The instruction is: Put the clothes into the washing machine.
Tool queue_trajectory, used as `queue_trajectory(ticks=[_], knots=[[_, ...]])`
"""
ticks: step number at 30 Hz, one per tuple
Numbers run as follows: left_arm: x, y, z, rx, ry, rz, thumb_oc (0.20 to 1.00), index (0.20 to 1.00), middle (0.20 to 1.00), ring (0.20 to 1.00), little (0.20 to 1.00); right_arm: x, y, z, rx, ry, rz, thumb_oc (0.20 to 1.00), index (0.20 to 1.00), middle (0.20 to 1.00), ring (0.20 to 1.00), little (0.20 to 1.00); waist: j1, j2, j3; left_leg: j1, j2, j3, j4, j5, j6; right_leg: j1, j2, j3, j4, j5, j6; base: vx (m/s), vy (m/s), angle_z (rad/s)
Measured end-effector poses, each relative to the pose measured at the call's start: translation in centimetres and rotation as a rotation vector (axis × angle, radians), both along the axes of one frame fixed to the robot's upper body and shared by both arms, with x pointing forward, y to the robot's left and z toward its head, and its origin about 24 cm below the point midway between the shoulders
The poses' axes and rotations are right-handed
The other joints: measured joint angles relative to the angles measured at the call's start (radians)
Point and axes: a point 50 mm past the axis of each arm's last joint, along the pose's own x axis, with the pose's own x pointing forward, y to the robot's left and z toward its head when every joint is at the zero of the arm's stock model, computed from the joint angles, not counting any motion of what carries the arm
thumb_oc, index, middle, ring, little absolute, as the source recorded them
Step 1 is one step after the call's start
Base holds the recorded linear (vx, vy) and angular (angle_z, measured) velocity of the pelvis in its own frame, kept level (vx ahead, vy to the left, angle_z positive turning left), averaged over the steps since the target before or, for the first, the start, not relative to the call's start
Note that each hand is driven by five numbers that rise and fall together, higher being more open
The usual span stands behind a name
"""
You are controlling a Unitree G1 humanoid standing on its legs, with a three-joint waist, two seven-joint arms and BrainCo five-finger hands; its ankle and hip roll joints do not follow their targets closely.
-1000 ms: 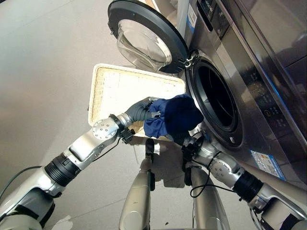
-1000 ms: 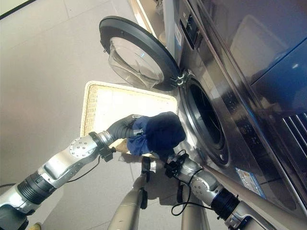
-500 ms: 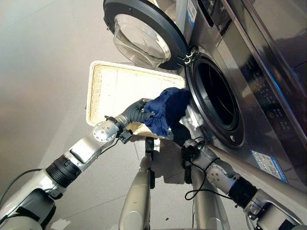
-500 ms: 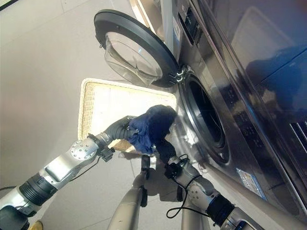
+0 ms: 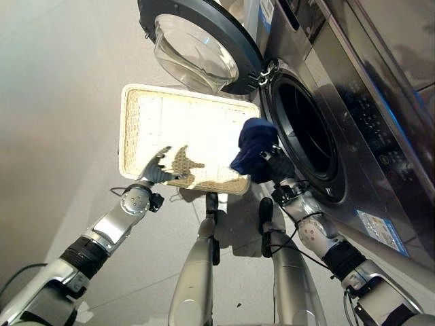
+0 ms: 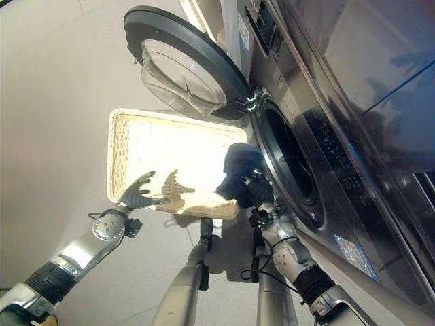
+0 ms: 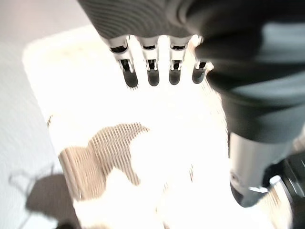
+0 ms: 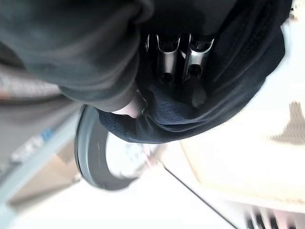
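Clothes (image 5: 254, 144), a dark blue bundle, hang bunched in the right robot hand (image 5: 277, 165), whose fingers curl into the cloth, just left of the washer drum (image 5: 306, 139). Going left to right: the left robot hand (image 5: 158, 168) hovers with straight, spread fingers at the near edge of the basket (image 5: 146, 119), which looks bare; then the bundle; then the drum mouth, door (image 5: 197, 42) swung wide. The right arm is nearer, so the push should go rightward into the drum

Head eyes look down, sharing washing machine (image 5: 326, 129), wrist views close, perhaps blurred.
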Motion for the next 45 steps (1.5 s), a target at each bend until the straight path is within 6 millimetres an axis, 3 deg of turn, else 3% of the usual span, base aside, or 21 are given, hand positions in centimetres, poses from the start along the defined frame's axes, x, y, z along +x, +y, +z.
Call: queue_trajectory(ticks=[6,10,16,21,27,30,31,34,37,38,39,42,45], knots=[[-0.3,0.9,-1.3,-0.191,-0.051,0.102,1.000,1.000,1.000,1.000,1.000,2.1,-2.0,0.7,0.098,0.040,-0.077,0.200,0.200,0.200,0.200,0.200,0.014,0.001,0.000,-0.022,0.001,0.000,-0.002,0.001,0.000,-0.022,0.000,-0.001,-0.003,0.005,-0.006,0.03,-0.019,-0.01],[-0.9,1.8,-3.2,-0.260,-0.007,0.162,1.000,1.000,1.000,1.000,1.000,3.1,-3.5,1.8,0.324,0.039,-0.104,0.200,0.200,0.200,0.200,0.200,0.028,0.003,-0.001,-0.036,0.001,0.000,-0.002,0.001,0.000,-0.037,0.000,0.000,-0.003,0.006,-0.006,0.06,-0.022,-0.01],[-3.7,4.1,-8.3,-0.308,0.126,0.295,1.000,1.000,1.000,1.000,1.000,4.0,-7.3,6.4,0.812,-0.158,-0.182,0.200,0.200,0.200,0.200,0.200,0.029,0.007,0.000,-0.044,-0.001,0.003,-0.002,0.001,0.000,-0.047,-0.001,0.005,-0.005,0.010,-0.005,0.05,0.002,-0.01],[-5.1,2.3,-11.4,-0.356,0.207,0.263,1.000,1.000,1.000,1.000,1.000,4.3,-10.0,8.6,1.057,-0.316,-0.357,0.200,0.200,0.200,0.200,0.200,0.059,0.048,-0.004,-0.044,-0.009,0.007,-0.003,0.002,0.003,-0.053,-0.005,0.017,-0.008,0.020,0.003,0.06,0.039,-0.03],[-6.1,1.3,-13.1,-0.337,0.304,0.173,1.000,1.000,1.000,1.000,1.000,3.8,-12.2,10.4,1.209,-0.446,-0.578,0.200,0.200,0.200,0.200,0.200,0.076,0.051,-0.006,-0.064,-0.043,0.035,-0.009,0.004,0.004,-0.091,-0.036,0.049,-0.007,0.032,0.033,0.06,0.021,-0.04],[-6.3,0.8,-13.4,-0.347,0.337,0.142,1.000,1.000,1.000,1.000,1.000,2.9,-13.8,11.1,1.286,-0.505,-0.718,0.200,0.200,0.200,0.200,0.200,0.081,0.050,-0.006,-0.075,-0.064,0.053,-0.011,0.007,0.008,-0.097,-0.060,0.063,-0.028,0.052,0.065,0.06,0.014,0.02],[-6.3,0.8,-13.5,-0.363,0.350,0.142,1.000,1.000,1.000,1.000,1.000,2.5,-14.5,11.2,1.294,-0.520,-0.766,0.200,0.200,0.200,0.200,0.200,0.082,0.050,-0.006,-0.078,-0.073,0.055,-0.013,0.008,0.013,-0.097,-0.069,0.067,-0.036,0.058,0.072,0.06,0.025,0.04],[-6.3,0.5,-13.6,-0.387,0.372,0.127,1.000,1.000,1.000,1.000,1.000,1.4,-16.1,11.0,1.339,-0.519,-0.909,0.200,0.200,0.200,0.200,0.200,0.083,0.049,-0.005,-0.079,-0.102,0.061,-0.015,0.014,0.082,-0.094,-0.097,0.070,-0.045,0.068,0.094,0.06,0.035,0.05],[-6.3,0.2,-13.5,-0.401,0.392,0.092,1.000,1.000,1.000,1.000,1.000,1.2,-17.0,10.9,1.415,-0.463,-0.983,0.200,0.200,0.200,0.200,0.200,0.079,0.043,-0.001,-0.078,-0.130,0.082,-0.014,0.014,0.125,-0.093,-0.126,0.066,-0.051,0.078,0.115,0.04,-0.002,-0.04],[-6.3,0.1,-13.6,-0.393,0.401,0.079,1.000,1.000,1.000,1.000,1.000,1.3,-17.0,11.0,1.440,-0.434,-0.993,0.702,0.702,0.702,0.702,0.702,0.074,0.042,-0.001,-0.078,-0.137,0.086,-0.014,0.014,0.127,-0.091,-0.132,0.066,-0.057,0.084,0.120,0.01,-0.031,-0.06],[-6.4,0.1,-13.6,-0.388,0.408,0.073,1.000,1.000,1.000,1.000,1.000,1.6,-17.0,11.1,1.470,-0.395,-0.982,1.000,1.000,1.000,1.000,1.000,0.067,0.042,-0.001,-0.078,-0.141,0.086,-0.014,0.014,0.129,-0.087,-0.137,0.066,-0.064,0.090,0.125,0.01,-0.035,0.01],[-6.3,0.2,-13.4,-0.379,0.412,0.055,1.000,1.000,1.000,1.000,1.000,2.7,-16.6,11.5,1.519,-0.246,-0.883,1.000,1.000,1.000,1.000,1.000,0.052,0.030,-0.003,-0.078,-0.148,0.086,-0.014,0.014,0.129,-0.080,-0.143,0.064,-0.078,0.097,0.134,0.00,-0.049,0.02],[-6.3,-0.4,-13.1,-0.375,0.413,0.016,1.000,1.000,1.000,1.000,1.000,3.9,-16.1,11.7,1.447,-0.144,-0.742,1.000,1.000,1.000,1.000,1.000,0.033,0.026,-0.003,-0.090,-0.146,0.089,-0.003,0.014,0.130,-0.085,-0.142,0.065,-0.081,0.101,0.130,0.00,-0.016,-0.01]])
